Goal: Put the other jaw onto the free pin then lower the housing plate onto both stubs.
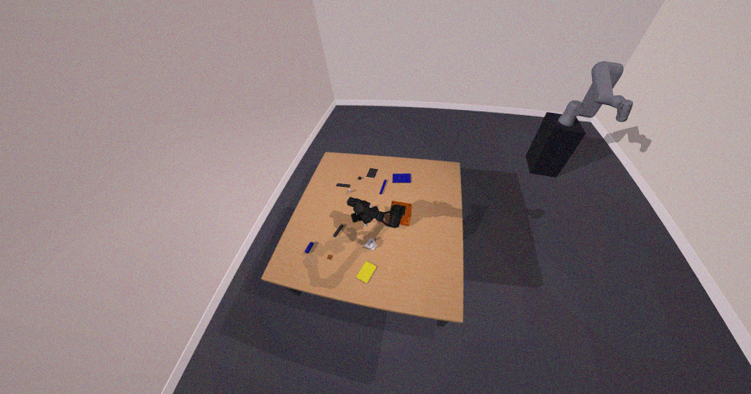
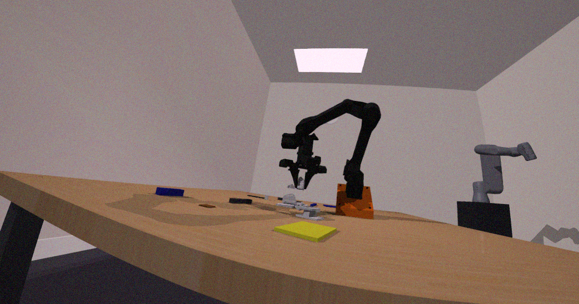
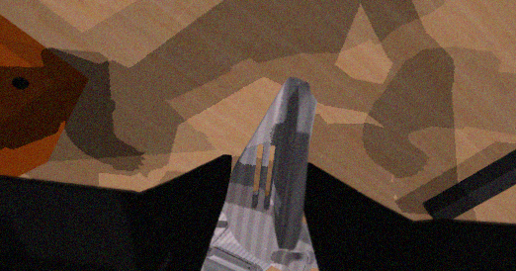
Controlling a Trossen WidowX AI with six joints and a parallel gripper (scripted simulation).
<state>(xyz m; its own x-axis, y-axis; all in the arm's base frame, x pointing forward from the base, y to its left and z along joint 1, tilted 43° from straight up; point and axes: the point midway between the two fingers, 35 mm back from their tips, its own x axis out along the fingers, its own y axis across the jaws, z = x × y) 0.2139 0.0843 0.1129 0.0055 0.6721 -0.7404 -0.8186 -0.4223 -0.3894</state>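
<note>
My gripper [image 2: 300, 186] [image 3: 266, 167] is shut on a grey gear jaw [image 2: 301, 180] [image 3: 294, 183]. It holds the jaw clear above the table, with its long tapered end standing out beyond the fingertips in the wrist view. The base assembly [image 2: 283, 206] stands below the gripper, with a rounded grey part [image 2: 288, 198], apparently the other jaw, on it. The pins and the teeth are too small or hidden to tell. The light grey housing plate [image 1: 370, 244] [image 2: 310, 214] appears to lie apart, nearer the yellow slab. The arm hides most of the base in the top view.
The orange arm mount [image 1: 407, 216] [image 2: 354, 206] [image 3: 30, 104] stands beside the work. A yellow slab [image 1: 366, 272] [image 2: 305, 231] lies near the front. A black bar [image 1: 338, 230] [image 2: 240, 200] [image 3: 474, 188] and a blue block [image 1: 308, 247] [image 2: 169, 191] lie to the left.
</note>
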